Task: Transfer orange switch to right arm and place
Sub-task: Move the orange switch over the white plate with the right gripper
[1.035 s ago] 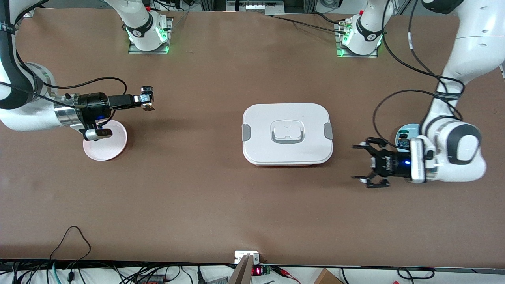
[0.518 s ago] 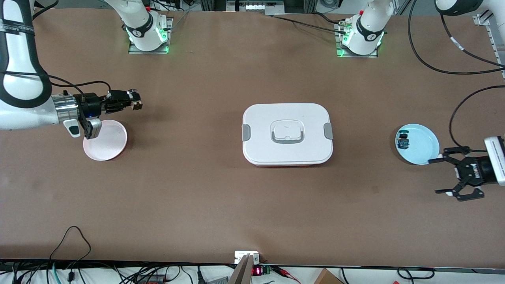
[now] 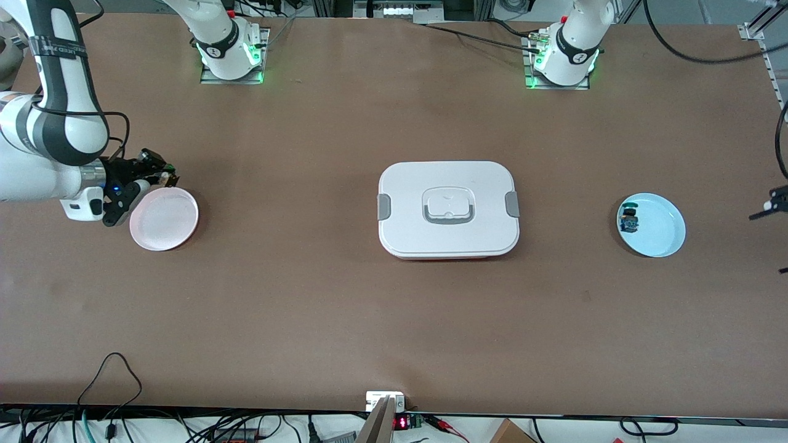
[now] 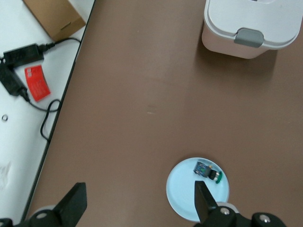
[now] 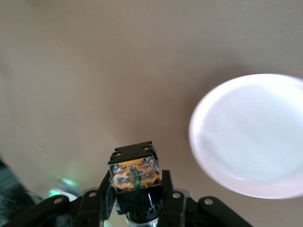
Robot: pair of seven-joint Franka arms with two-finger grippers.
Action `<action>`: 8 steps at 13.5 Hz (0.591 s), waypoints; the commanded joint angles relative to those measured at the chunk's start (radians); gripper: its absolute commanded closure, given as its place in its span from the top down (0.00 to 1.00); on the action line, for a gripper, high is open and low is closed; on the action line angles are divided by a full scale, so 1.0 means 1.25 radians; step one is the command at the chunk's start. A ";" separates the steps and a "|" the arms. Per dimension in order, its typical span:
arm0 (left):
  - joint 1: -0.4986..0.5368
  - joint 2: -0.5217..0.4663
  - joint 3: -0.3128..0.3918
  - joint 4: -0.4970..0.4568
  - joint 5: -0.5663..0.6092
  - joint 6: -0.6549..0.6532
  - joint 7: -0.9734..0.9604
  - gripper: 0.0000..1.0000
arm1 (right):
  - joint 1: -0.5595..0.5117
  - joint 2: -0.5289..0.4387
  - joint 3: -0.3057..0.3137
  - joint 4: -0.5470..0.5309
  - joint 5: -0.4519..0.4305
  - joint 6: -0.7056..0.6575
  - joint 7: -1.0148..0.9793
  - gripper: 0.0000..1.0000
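My right gripper is shut on the orange switch and holds it well above the table, at the edge of the pink plate. In the right wrist view the switch sits between the black fingers, orange-tan face up, with the pink plate beside it. My left gripper is open and empty, high over the table by the pale blue plate. In the front view only its fingertips show at the frame's edge.
A white lidded box stands at the table's middle and also shows in the left wrist view. The pale blue plate at the left arm's end holds a black switch with a blue-green part, also seen from the left wrist.
My right gripper has carried the orange switch toward the right arm's end, down toward the pink plate's edge. My left arm has drawn back past the blue plate, nearly out of the front view.
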 commanded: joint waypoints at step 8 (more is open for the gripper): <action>-0.170 -0.128 0.000 -0.157 0.154 -0.094 -0.761 1.00 | -0.029 0.011 0.006 -0.169 -0.157 0.449 -0.345 0.12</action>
